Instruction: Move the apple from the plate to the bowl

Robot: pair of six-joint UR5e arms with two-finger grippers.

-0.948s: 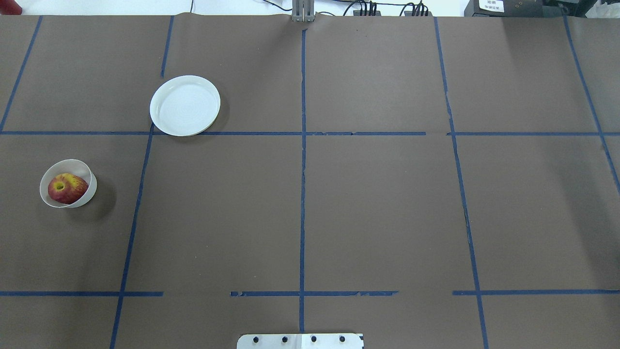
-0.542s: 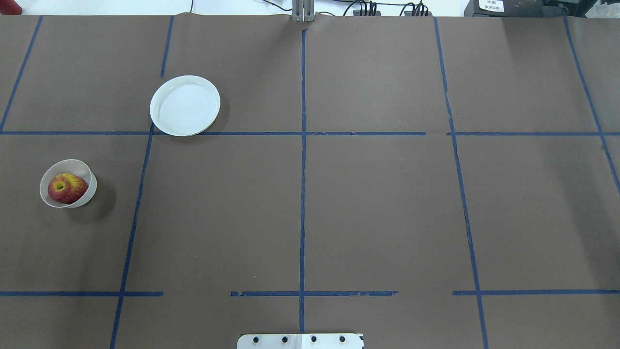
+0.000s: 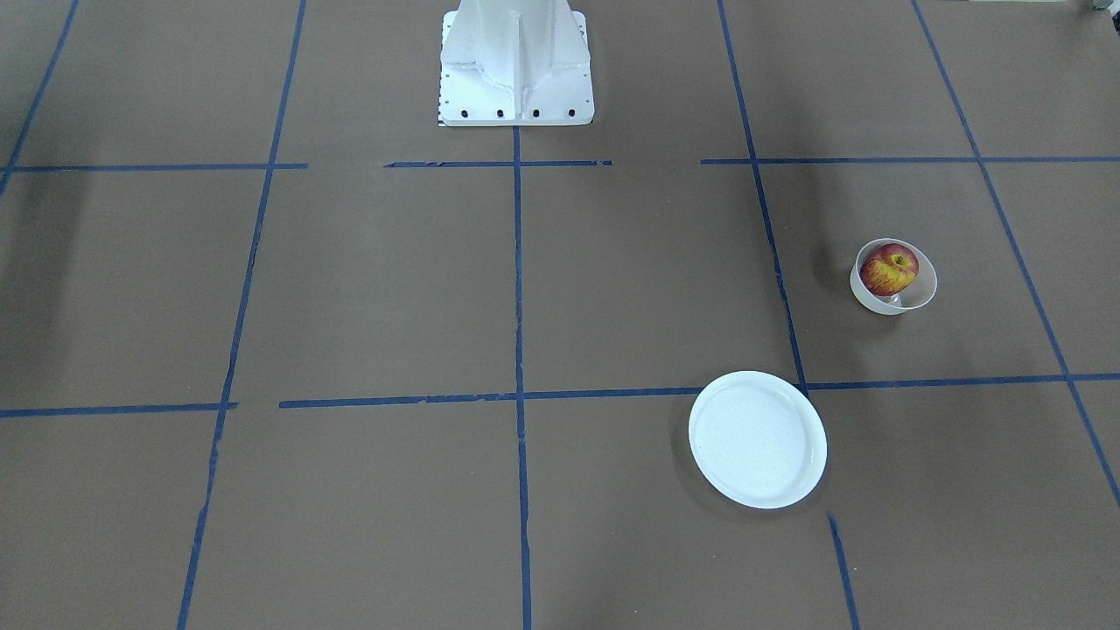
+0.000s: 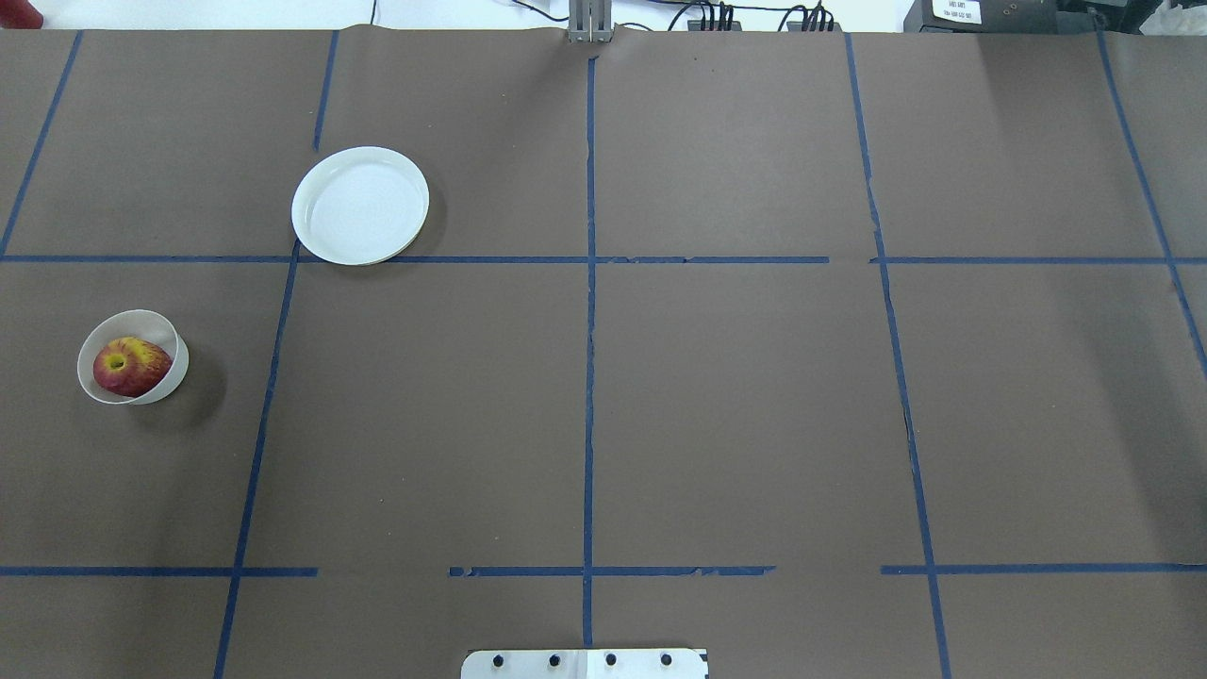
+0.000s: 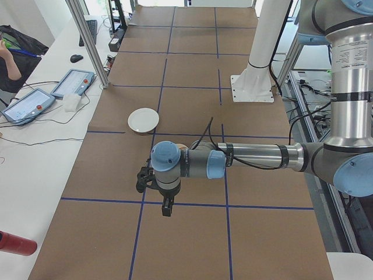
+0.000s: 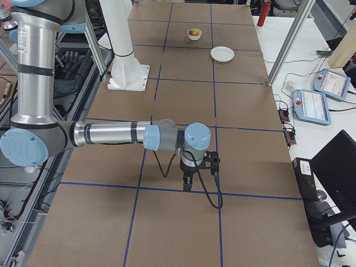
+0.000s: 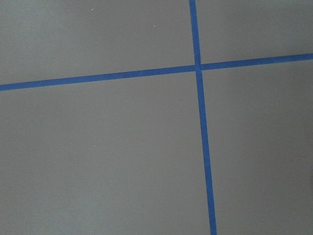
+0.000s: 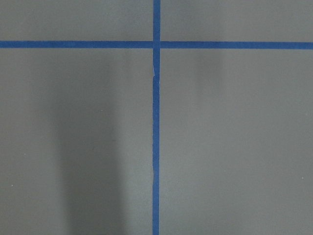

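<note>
The red and yellow apple (image 4: 132, 366) lies inside the small white bowl (image 4: 180, 361) at the table's left side; apple (image 3: 889, 269) and bowl (image 3: 876, 303) also show in the front view. The white plate (image 4: 360, 205) (image 3: 758, 439) stands bare, farther out and nearer the centre. In the left side view the left gripper (image 5: 166, 206) hangs over bare table, away from both dishes. In the right side view the right gripper (image 6: 187, 183) does the same. I cannot tell if either is open or shut. Both wrist views show only brown paper and blue tape.
The white robot pedestal (image 3: 516, 61) stands at the table's near-robot edge. Blue tape lines (image 4: 588, 377) grid the brown paper. A side bench holds tablets (image 5: 73, 83) and a red can (image 5: 17, 244). A metal post (image 5: 87, 41) rises at the table's far edge.
</note>
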